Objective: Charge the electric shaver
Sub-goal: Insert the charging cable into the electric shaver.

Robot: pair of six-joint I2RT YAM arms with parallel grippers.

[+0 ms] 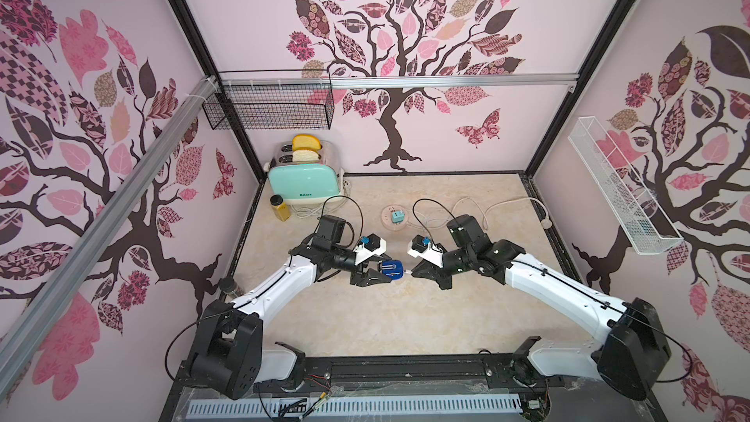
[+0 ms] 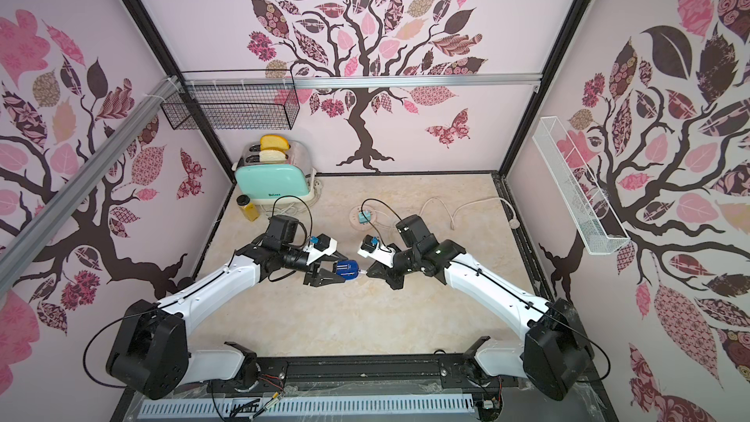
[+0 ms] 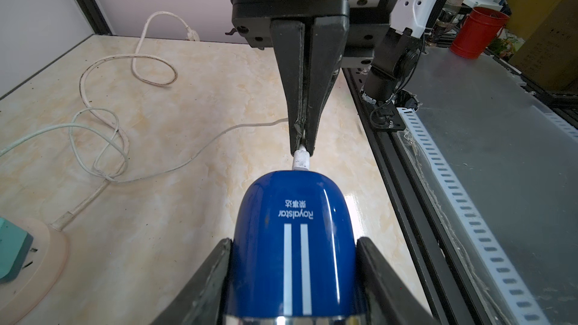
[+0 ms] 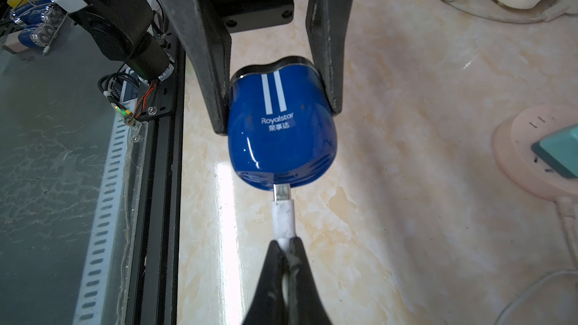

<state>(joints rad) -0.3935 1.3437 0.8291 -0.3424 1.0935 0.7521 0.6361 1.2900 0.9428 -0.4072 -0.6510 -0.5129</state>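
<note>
I was working in a robotics lab cell dressed up as a home kitchen corner; its panel walls (image 1: 251,14) carried tree-and-leaf decals inside a bare aluminium frame (image 1: 466,81); a mint toaster (image 1: 302,184) holding bread stood on the marble-look tabletop (image 1: 365,318); a slotted cable duct (image 1: 349,405) lined the front edge; beyond it sat a cluttered bench with a red can (image 3: 475,32).

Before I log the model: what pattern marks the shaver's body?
Two white stripes on the glossy blue shaver, clearest in the right wrist view.
</note>
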